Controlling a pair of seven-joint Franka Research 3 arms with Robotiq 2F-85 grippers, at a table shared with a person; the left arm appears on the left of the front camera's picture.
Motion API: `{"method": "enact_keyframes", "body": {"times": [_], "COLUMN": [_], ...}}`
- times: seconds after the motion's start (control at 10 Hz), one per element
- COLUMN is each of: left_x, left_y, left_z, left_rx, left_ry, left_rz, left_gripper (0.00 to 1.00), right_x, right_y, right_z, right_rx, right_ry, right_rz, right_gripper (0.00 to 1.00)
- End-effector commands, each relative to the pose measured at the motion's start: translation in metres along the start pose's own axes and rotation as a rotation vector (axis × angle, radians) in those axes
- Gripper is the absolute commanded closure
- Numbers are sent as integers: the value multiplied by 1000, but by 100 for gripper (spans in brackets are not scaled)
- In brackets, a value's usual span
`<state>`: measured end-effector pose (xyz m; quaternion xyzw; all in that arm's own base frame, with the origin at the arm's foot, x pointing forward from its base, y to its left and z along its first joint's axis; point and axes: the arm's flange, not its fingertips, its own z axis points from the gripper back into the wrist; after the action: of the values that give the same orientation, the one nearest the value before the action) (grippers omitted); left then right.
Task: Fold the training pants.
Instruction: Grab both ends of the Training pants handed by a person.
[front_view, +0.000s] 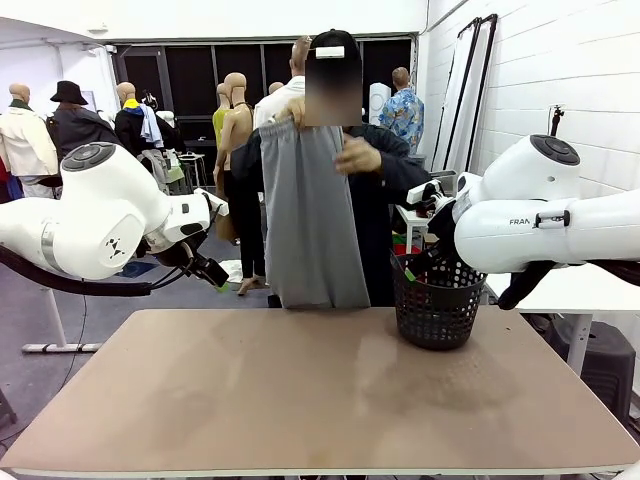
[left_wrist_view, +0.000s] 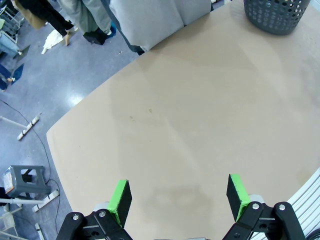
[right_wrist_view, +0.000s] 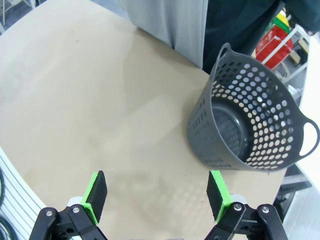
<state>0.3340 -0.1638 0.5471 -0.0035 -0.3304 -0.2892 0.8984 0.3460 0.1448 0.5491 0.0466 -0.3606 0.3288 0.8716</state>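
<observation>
At the table's far side a person holds up the light grey training pants (front_view: 310, 220) by the waistband with both hands, the legs hanging down to the table's far edge. The pants' lower part also hangs at the top of the left wrist view (left_wrist_view: 150, 17) and of the right wrist view (right_wrist_view: 172, 22). My left gripper (left_wrist_view: 179, 197) stands open above the bare tabletop, nothing between its green pads. My right gripper (right_wrist_view: 157, 196) is open too, hovering over the table beside the basket. Both arms are raised at the table's sides, the left gripper (front_view: 212, 272) well short of the pants.
A black mesh basket (front_view: 437, 300) stands empty at the table's far right, seen also in the right wrist view (right_wrist_view: 250, 125). The brown tabletop (front_view: 300, 400) is bare in front of it. A white table stands to the right behind my right arm.
</observation>
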Motion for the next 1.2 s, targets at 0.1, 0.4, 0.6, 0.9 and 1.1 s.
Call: {"method": "enact_keyframes", "body": {"times": [0.1,0.4,0.6,0.9,1.1], "left_x": [0,0,0,0,0], "left_y": [0,0,0,0,0], "left_z": [0,0,0,0,0], "left_rx": [0,0,0,0,0], "left_ry": [-1,-1,-1,-1,-1], "left_rz": [-12,-12,-12,-12,-12], "left_gripper": [0,0,0,0,0], "right_x": [0,0,0,0,0], "right_y": [0,0,0,0,0], "right_z": [0,0,0,0,0], "right_rx": [-1,-1,-1,-1,-1], "right_ry": [-3,-3,-3,-3,-3], "right_rz": [0,0,0,0,0], "right_gripper": [0,0,0,0,0]}}
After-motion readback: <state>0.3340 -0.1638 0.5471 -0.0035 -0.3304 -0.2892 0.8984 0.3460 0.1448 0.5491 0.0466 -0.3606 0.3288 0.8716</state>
